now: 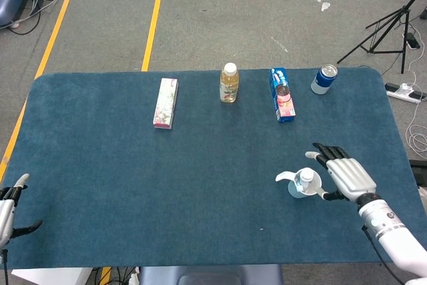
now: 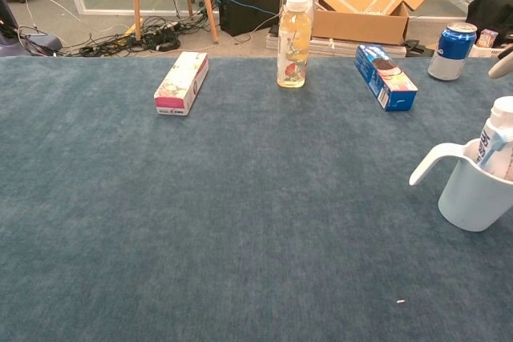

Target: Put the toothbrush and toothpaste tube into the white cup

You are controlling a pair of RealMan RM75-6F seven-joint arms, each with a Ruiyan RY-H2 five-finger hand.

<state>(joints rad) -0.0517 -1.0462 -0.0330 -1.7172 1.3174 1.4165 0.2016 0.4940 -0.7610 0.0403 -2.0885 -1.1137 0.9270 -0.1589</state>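
Toothpaste tube stands in one white cup, toothbrush hard to make out; right hand released beside it, left hand open, empty.

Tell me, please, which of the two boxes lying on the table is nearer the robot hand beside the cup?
The blue box, between the bottle and the can; the pink box lies further left.

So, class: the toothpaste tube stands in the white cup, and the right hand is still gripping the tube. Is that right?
Not quite. The toothpaste tube does stand in the white cup, but the right hand is not gripping it: the head view shows the hand beside the cup, fingers spread, holding nothing.
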